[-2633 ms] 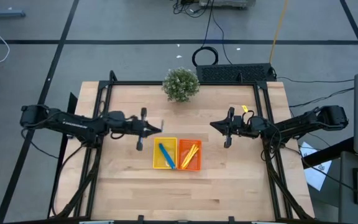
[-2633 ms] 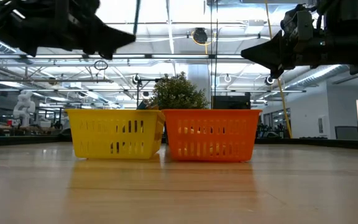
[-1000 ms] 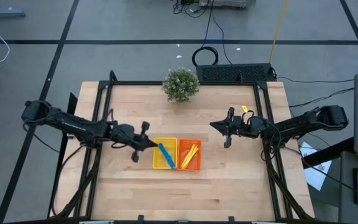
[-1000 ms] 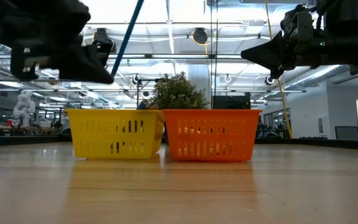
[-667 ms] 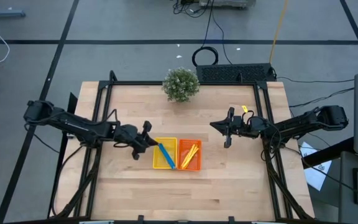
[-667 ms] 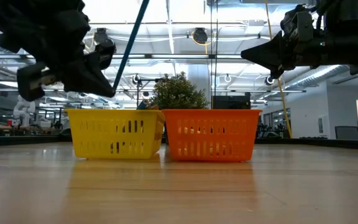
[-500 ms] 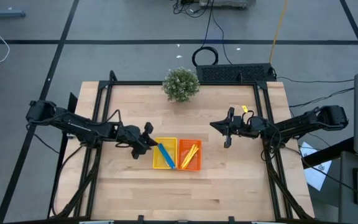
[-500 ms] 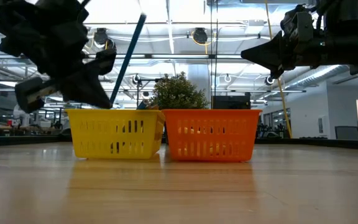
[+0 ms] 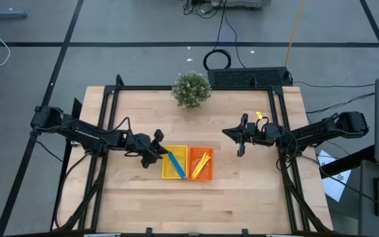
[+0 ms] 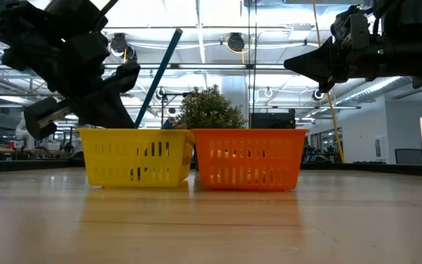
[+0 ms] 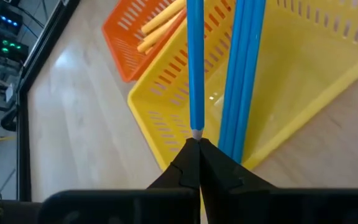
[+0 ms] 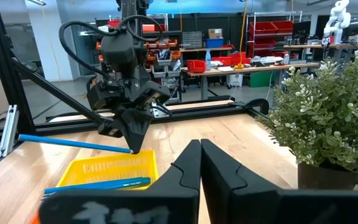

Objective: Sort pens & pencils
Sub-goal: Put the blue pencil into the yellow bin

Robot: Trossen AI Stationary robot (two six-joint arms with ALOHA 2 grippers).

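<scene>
My left gripper (image 9: pixel 156 151) hangs at the far left corner of the yellow tray (image 9: pixel 166 172), shut on a blue pencil (image 11: pixel 195 68). The pencil juts out over the tray and shows slanted in the low view (image 10: pixel 157 77). More blue sticks (image 11: pixel 241 74) lie in the yellow tray. Yellow sticks (image 9: pixel 201 161) lie in the orange tray (image 9: pixel 208 175), which stands against the yellow tray's right side. My right gripper (image 9: pixel 225 132) hovers shut and holds nothing, right of the trays and well above the table. My left gripper pinches the blue pencil's end (image 11: pixel 196 133) between its two fingertips. The fingers come slanting down from the table's left, and the pencil runs up from them at a wide angle. The pencil is lifted clear above the yellow tray, as the right wrist view (image 12: pixel 73 144) shows.
A small potted plant (image 9: pixel 191 89) stands at the middle of the far edge. A dark frame (image 9: pixel 196 87) runs along the far edge and both sides of the wooden table (image 9: pixel 196 204). Bare wood lies in front of the trays.
My left gripper has sunk toward the yellow tray's far left corner and tipped its fingers downward, staying shut on the blue pencil. The pencil has come down with it and leans over more.
</scene>
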